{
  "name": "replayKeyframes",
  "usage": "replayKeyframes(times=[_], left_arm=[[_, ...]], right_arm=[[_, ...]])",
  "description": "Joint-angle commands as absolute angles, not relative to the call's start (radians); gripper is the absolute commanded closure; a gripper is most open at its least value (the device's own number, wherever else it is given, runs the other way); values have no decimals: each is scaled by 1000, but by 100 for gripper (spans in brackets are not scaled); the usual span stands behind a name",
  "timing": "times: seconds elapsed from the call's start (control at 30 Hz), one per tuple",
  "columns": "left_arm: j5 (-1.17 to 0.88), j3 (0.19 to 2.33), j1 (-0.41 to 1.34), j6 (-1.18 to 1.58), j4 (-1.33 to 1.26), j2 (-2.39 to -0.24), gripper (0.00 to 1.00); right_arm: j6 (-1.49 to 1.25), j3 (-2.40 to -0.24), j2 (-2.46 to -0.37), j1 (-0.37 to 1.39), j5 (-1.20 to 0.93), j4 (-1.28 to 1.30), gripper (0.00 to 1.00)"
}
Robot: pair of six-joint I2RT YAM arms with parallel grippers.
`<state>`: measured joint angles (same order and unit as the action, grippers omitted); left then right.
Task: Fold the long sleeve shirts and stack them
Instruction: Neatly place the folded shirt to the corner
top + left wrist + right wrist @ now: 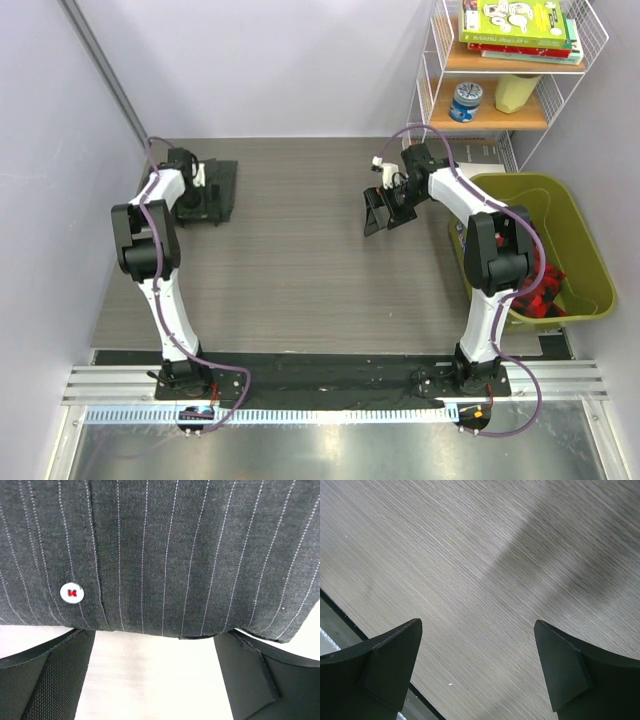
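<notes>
Top external view: your left gripper [203, 190] hangs over the folded dark shirt [225, 180] at the far left of the table [300, 290], jaws spread, nothing pinched. Your right gripper [385, 212] is well apart from it, over bare wood right of centre, also spread and empty. The risk I judge greatest is 1 arm working alone: close on the shirt now and nothing steadies it, so the fold may drag or fall open. The green bin [585, 240] beside the right arm holds red and dark things, and I cannot tell whether more shirts lie among them. Pale walls close the table on 3 sides, and a wire shelf [500, 120] stands in the far right corner.

Left wrist view: pinstriped cloth fills the upper half, with 1 white button [71, 592] at the left. Both fingertips [50, 680] sit tucked under its edge. You cannot tell the layers apart here, so a shallow bite could lift only the top one.

Right wrist view: only flat, matt, grey wood grain shows between the spread fingers [380, 670], so little there to catch on
</notes>
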<state>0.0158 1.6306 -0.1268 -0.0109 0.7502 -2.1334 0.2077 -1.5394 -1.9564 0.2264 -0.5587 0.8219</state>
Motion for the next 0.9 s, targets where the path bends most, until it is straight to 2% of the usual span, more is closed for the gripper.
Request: replayKeyframes(times=[0.0, 0.5, 0.67, 0.87], left_arm=[[23, 1753, -137, -14, 692, -2230, 0], [0, 2052, -149, -78, 722, -2401, 0], [-104, 2097, -137, -90, 745, -2251, 0], [-115, 2354, -26, -179, 960, -2134, 0]], right_arm=[[221, -1586, -1940, 218, -554, 821, 0], [224, -1609, -1959, 209, -561, 827, 0], [242, -1644, -1934, 204, -580, 830, 0], [206, -1713, -1875, 189, -591, 729, 0]])
